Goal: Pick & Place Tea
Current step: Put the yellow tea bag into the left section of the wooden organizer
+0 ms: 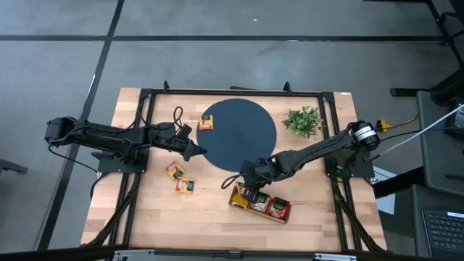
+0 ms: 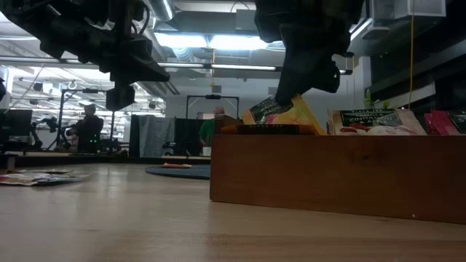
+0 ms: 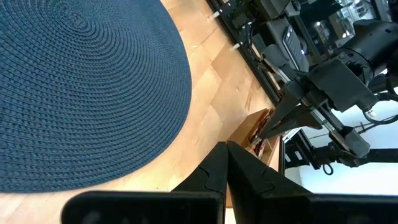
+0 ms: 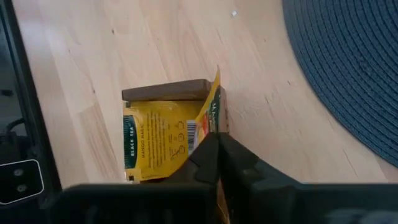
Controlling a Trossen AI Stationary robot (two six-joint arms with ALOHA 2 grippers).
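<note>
Clearly, right claw [image 4: 214, 146] pinches yellow packet [image 4: 158, 140] beside the one reading "BLACK TEA, MANGO MAGIC".

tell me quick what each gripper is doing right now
Left gripper: closed, empty, near the mat's edge.
Right gripper: closed on a yellow tea packet at the end of the wooden tray.

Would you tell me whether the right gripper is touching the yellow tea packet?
Touching: the right wrist view shows the right gripper pinching the yellow tea packet's edge.
</note>
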